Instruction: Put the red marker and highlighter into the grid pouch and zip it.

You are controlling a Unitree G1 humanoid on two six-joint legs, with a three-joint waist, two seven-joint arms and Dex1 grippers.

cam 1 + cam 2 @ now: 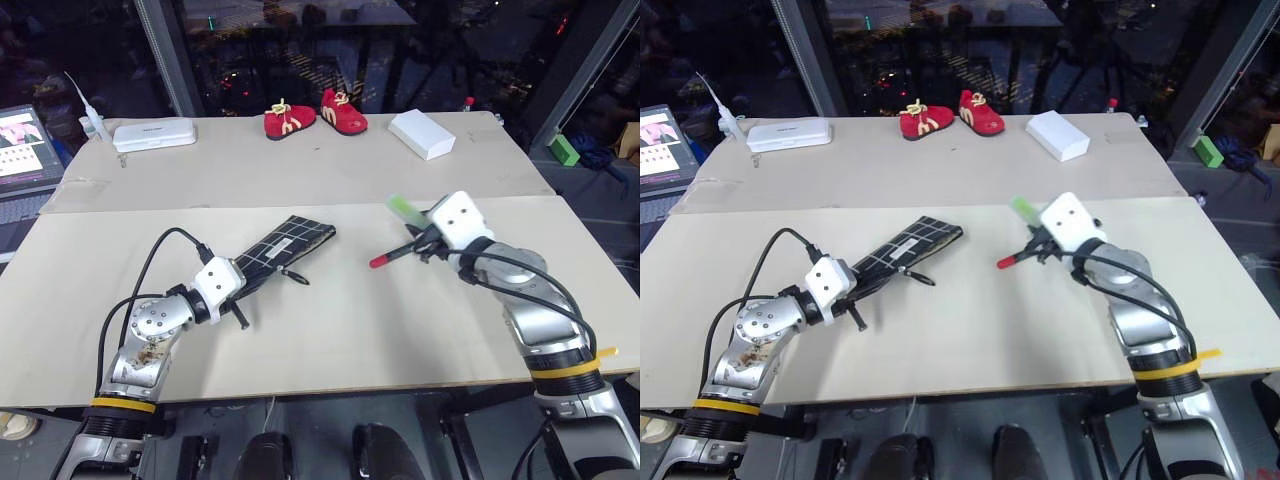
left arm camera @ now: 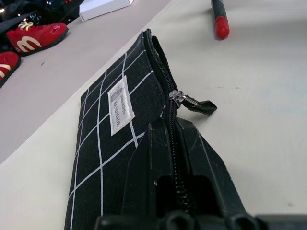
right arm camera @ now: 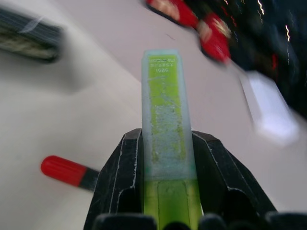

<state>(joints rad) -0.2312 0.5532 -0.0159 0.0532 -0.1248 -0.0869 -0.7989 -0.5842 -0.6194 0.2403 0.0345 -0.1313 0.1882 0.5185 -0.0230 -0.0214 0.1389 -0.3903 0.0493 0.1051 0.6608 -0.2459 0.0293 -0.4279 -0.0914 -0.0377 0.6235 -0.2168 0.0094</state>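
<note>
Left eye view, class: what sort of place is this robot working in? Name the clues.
Probably an office or lab at night: a plain work table, a laptop at its edge, and dark glass panes behind showing city lights.

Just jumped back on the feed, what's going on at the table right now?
The right gripper is shut on the green highlighter, holding it in the air above the table. The red marker is held in the same gripper, also off the table. The left gripper is shut on the zipper edge of the grid pouch, holding that end off the table. Neither pen is in the pouch yet.
</note>
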